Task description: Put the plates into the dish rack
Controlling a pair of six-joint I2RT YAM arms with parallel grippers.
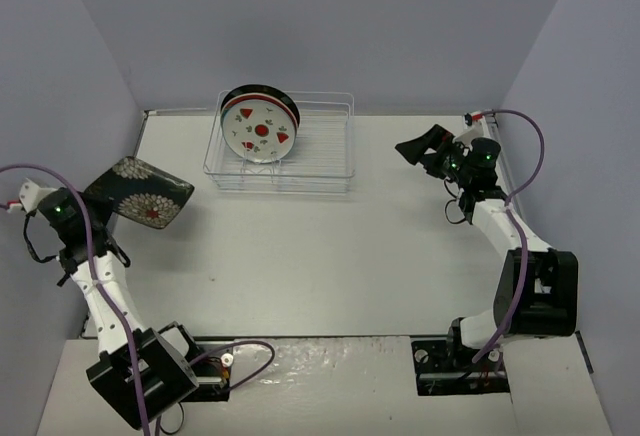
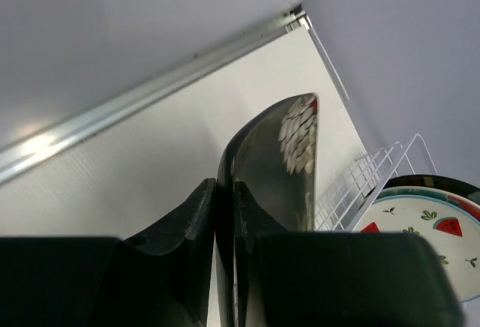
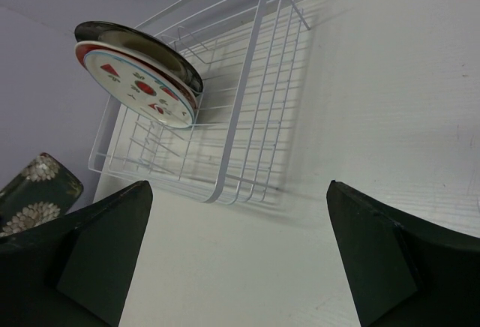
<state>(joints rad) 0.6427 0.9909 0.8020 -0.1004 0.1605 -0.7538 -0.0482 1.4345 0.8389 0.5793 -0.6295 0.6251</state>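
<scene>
Black floral plate (image 1: 140,192) is off the rack, at the table's left, clamped at its rim by the left gripper (image 2: 225,192); the left wrist view shows it only edge-on. Three plates stand in the left end of the dish rack (image 1: 330,171): white red-spotted plate (image 1: 260,131) in front, red-and-teal plate (image 3: 180,87) and black-rimmed plate (image 3: 142,42) behind, visible as rims only. Four plates total. Right gripper (image 1: 425,146) has its fingers spread wide, holding nothing.

The floral plate (image 2: 296,162) looks glossy and smooth, the dish rack (image 3: 238,102) thin white-coated wire, the table (image 1: 330,256) matt.
</scene>
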